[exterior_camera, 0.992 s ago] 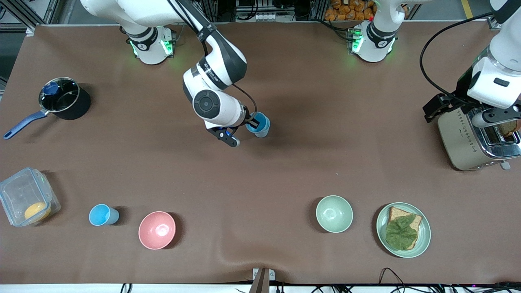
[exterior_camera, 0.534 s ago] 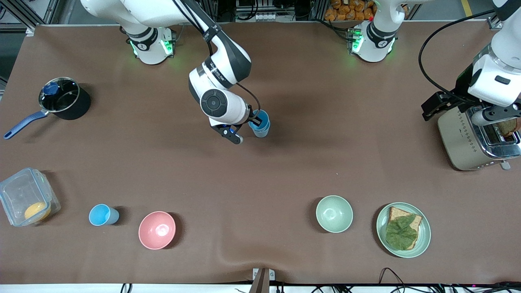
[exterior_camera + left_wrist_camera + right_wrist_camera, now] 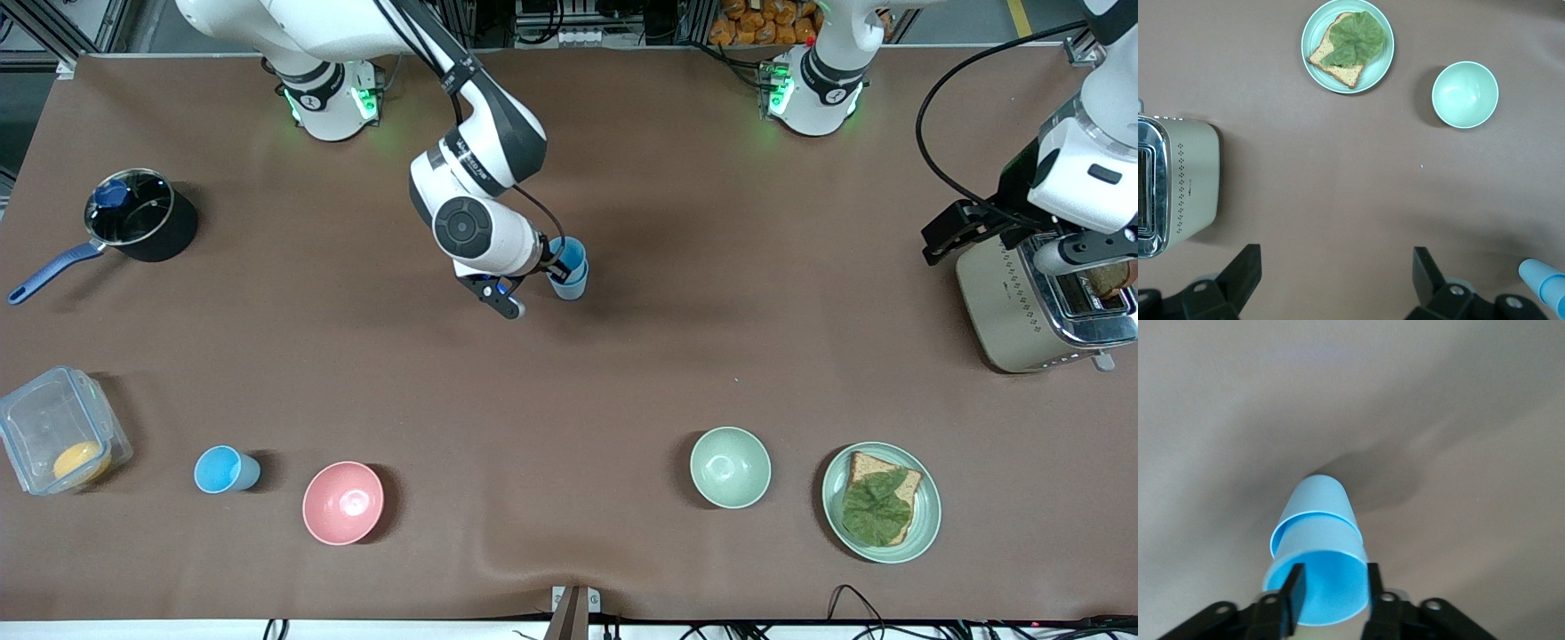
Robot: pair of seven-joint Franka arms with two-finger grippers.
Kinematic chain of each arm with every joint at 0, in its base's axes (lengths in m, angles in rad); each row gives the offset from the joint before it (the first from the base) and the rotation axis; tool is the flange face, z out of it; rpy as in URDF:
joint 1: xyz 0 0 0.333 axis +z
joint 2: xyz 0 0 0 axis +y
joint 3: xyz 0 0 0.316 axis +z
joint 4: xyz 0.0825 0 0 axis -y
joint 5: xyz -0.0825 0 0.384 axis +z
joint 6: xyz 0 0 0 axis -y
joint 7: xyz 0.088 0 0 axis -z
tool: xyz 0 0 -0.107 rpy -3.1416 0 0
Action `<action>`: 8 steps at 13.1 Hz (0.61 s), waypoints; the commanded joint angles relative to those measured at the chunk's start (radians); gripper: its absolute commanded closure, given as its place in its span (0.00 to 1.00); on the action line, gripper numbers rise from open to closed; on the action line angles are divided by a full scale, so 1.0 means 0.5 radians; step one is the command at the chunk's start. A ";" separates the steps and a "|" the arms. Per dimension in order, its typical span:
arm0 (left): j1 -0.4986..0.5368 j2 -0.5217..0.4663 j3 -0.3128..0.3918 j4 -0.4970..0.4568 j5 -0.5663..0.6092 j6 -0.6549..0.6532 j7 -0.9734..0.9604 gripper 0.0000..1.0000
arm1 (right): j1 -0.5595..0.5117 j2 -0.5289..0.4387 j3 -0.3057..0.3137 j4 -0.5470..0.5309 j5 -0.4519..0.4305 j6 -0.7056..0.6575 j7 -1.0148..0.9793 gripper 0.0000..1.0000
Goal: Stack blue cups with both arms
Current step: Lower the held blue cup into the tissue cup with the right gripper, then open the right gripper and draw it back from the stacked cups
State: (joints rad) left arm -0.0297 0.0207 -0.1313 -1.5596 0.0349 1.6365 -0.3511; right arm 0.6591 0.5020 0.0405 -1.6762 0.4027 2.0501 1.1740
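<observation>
Two blue cups [image 3: 569, 268] stand nested in the middle of the table, also seen in the right wrist view [image 3: 1317, 560]. My right gripper [image 3: 558, 265] is at the stack's rim [image 3: 1333, 587]. One finger [image 3: 1295, 590] is inside the top cup and the other is outside its wall. The fingers are spread apart, open, not pinching. A third blue cup [image 3: 224, 469] stands alone near the front edge, beside the pink bowl. My left gripper [image 3: 1089, 258] hangs open and empty over the toaster [image 3: 1336, 283]. The stack's edge shows in the left wrist view [image 3: 1546, 283].
A pink bowl [image 3: 343, 502], a pale-green bowl [image 3: 730, 467] and a plate with toast and a leaf [image 3: 880, 502] lie along the front. A toaster [image 3: 1022, 307] is at the left arm's end. A dark pot [image 3: 140, 216] and a clear box [image 3: 58, 431] are at the right arm's end.
The right gripper has lowered the tilted top cup into the standing one, so it now sits nested and upright. The right hand shifted slightly toward its base. The left arm barely moved.
</observation>
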 commanded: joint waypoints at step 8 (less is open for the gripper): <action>0.001 -0.008 0.069 0.024 -0.030 -0.009 0.223 0.00 | -1.053 -0.283 -0.007 0.033 -0.268 -0.685 -1.144 0.00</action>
State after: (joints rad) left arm -0.0297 0.0206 -0.1040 -1.5564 0.0348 1.6365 -0.2729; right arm 0.2547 0.4161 0.0120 -1.6388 0.2845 1.7647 0.7085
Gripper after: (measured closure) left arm 0.000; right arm 0.000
